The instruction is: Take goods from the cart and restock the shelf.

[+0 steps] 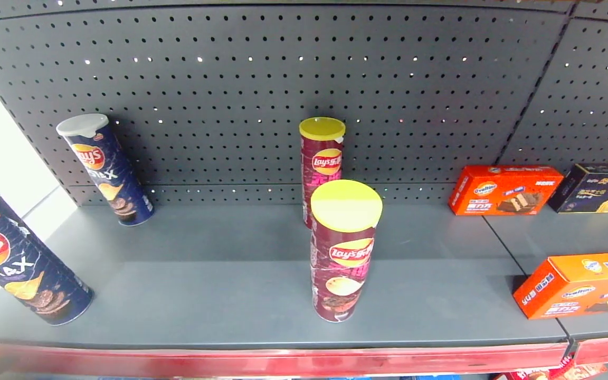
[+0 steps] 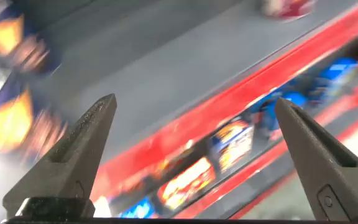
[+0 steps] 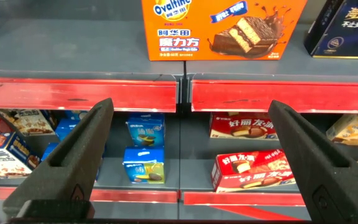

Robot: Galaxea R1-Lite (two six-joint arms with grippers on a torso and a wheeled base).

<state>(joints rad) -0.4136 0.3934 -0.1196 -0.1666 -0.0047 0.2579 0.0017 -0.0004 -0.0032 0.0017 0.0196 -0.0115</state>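
Stock was thin on your grey metal shelf (image 1: 219, 295): maroon yellow-lidded crisp tubes (image 1: 342, 264) stood mid-shelf, navy grey-lidded tubes (image 1: 106, 169) toward its left edge. Your left tool (image 2: 194, 98) and right tool (image 3: 189, 101) gaped empty; more restocking probably remained.

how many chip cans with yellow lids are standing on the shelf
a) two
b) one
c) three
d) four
a: the front maroon can and the rear maroon can both carry yellow lids and stand one behind the other in the middle of the shelf; the only other cans, the back navy can and the near navy can, stand off to the left.
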